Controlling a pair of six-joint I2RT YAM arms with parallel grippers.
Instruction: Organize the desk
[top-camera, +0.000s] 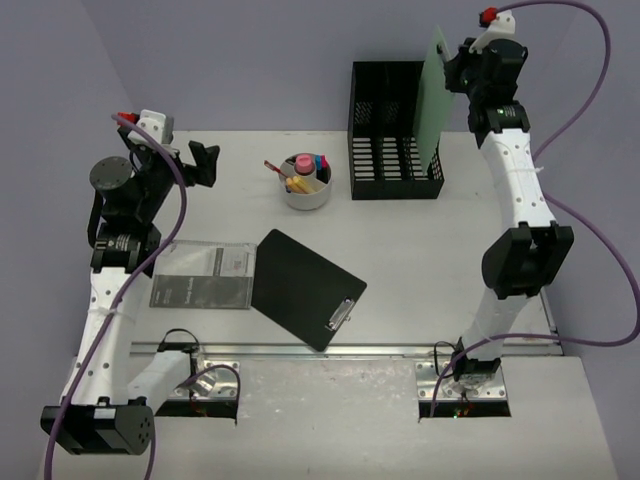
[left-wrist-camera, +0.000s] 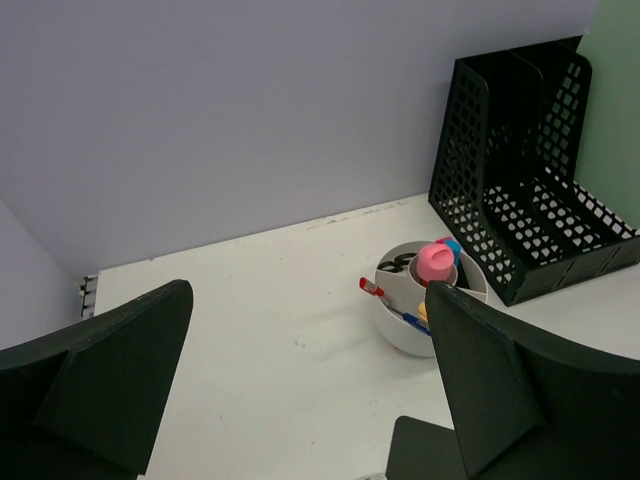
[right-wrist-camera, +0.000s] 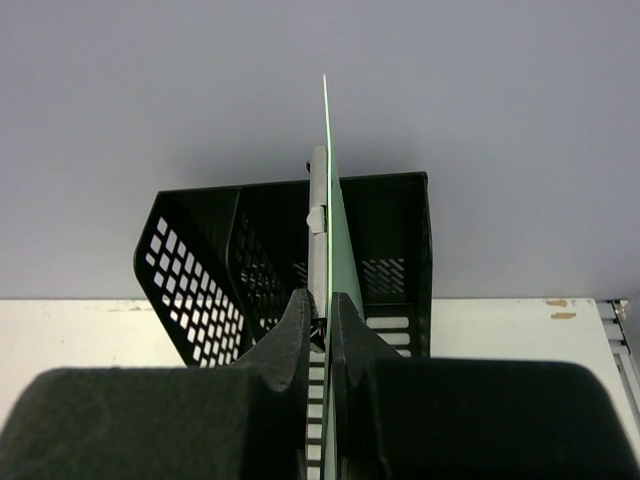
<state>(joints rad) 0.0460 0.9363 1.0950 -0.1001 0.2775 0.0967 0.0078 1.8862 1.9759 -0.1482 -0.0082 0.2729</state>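
Nothing here can be read. The grey booklet (top-camera: 203, 277), just left of the black clipboard (top-camera: 305, 288), carries a few lines of print and a small pale patch, but all of it is too small and blurred to make out.

White desk (top-camera: 420, 250), black mesh rack (top-camera: 395, 130), pale green board (top-camera: 436, 92), black clipboard (top-camera: 300, 285), white cup (top-camera: 308, 198)
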